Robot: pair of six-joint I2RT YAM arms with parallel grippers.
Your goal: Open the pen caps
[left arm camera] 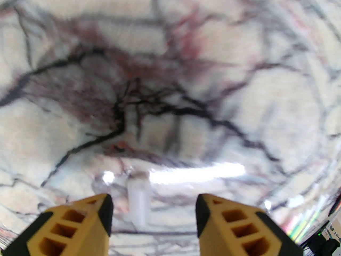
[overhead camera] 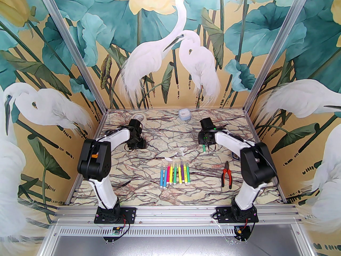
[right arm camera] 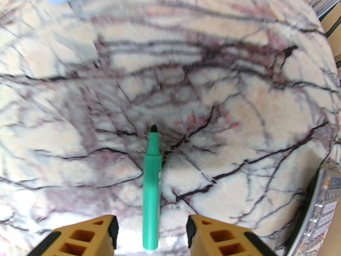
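Cap (left arm camera: 138,204): sitting loose inside your open left gripper (left arm camera: 154,204).
Green marker (right arm camera: 151,180): sitting ungripped inside your open right gripper (right arm camera: 151,220), beyond the marker row (overhead camera: 175,173).
Risk: you're risking it rolling, nib inking the table (overhead camera: 133,185).

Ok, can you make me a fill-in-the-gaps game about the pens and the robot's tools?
1. The marker between the right tool's open fingers is coloured ___.
2. Between the left tool's open fingers sits a small clear pen ___.
3. The pliers have ___ handles.
4. They lie to the ___ of the row of markers.
Missing words: green, cap, red, right.
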